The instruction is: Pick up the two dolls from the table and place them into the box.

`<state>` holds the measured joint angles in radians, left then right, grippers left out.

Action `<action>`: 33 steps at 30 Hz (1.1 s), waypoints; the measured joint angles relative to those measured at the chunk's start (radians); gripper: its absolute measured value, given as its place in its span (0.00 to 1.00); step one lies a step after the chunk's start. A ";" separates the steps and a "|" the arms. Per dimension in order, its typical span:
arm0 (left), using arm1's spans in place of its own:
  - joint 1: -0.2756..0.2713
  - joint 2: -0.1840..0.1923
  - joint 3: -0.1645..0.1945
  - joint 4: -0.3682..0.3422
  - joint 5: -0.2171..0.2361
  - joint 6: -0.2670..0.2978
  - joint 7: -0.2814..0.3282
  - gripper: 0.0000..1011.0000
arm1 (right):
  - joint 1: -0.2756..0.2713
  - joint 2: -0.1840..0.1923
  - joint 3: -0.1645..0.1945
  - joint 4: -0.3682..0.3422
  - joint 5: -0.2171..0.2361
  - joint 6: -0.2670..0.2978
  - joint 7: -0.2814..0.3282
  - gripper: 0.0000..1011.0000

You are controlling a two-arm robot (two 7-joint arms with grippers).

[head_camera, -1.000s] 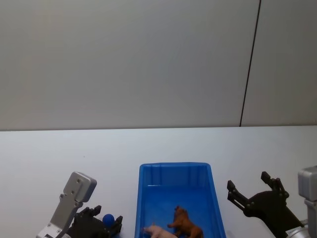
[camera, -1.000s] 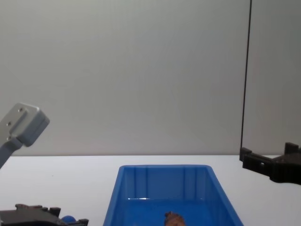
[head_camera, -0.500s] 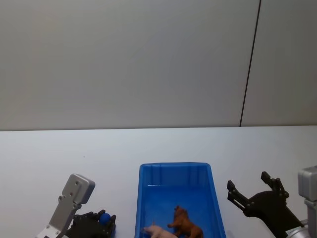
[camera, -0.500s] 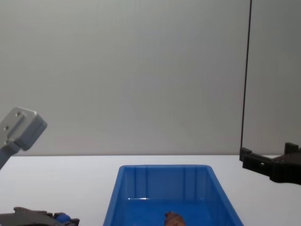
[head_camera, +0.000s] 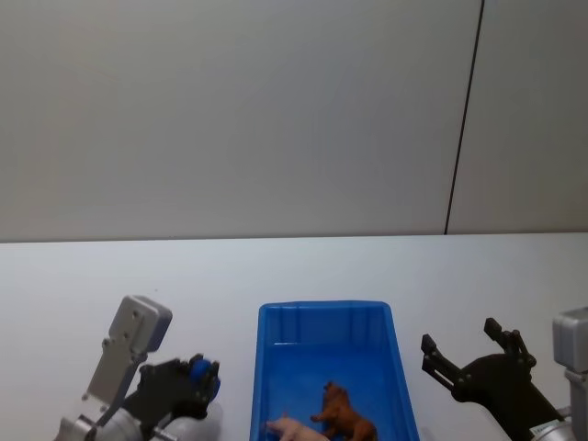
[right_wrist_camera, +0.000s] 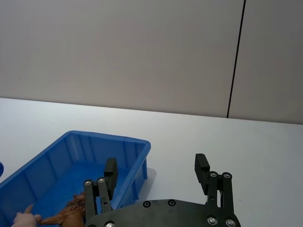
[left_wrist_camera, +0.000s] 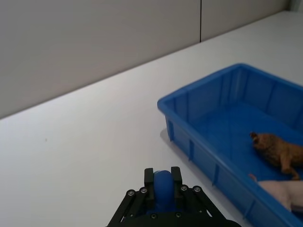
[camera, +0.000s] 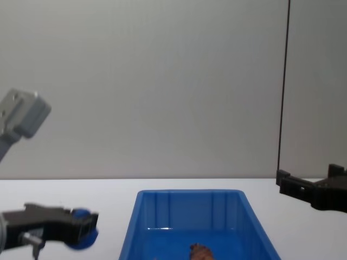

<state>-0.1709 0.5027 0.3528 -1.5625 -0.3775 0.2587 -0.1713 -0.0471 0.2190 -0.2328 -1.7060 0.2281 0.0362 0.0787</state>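
Lifting off the tabletop (head_camera: 303, 266), the left gripper (camera: 81, 230) now carries the dark-blue toy (left_wrist_camera: 162, 185) clamped between its jaws. A second ago it sat low at the bottom left of the head view; now it hangs higher, just left of the box (head_camera: 276, 317). That suggests the grasp held, and what remains is a short carry to the right over the rim and a release.

The reddish-brown figurine (head_camera: 344, 415) already lies in the box, near the bottom edge of the head view, its long axis running from upper left to lower right (which end is the head is hard to tell here). A pale pink figure (head_camera: 294, 428) lies beside it.

The right gripper (right_wrist_camera: 158, 177) hovers at the lower right, jaws wide and holding nothing.
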 joint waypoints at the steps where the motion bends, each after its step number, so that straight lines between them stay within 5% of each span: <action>1: -0.003 -0.001 -0.001 -0.003 0.001 -0.004 -0.003 0.20 | 0.000 0.000 0.000 0.000 0.000 0.000 0.000 0.99; 20: -0.109 -0.068 0.009 -0.020 0.038 -0.078 -0.179 0.16 | 0.000 0.000 0.000 0.000 0.000 0.000 0.000 0.99; 33: -0.175 -0.137 0.043 0.015 0.046 -0.093 -0.291 0.54 | 0.000 0.000 0.000 0.000 0.000 0.000 0.000 0.99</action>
<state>-0.3459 0.3653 0.3957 -1.5473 -0.3313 0.1660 -0.4621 -0.0471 0.2189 -0.2327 -1.7060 0.2282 0.0362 0.0788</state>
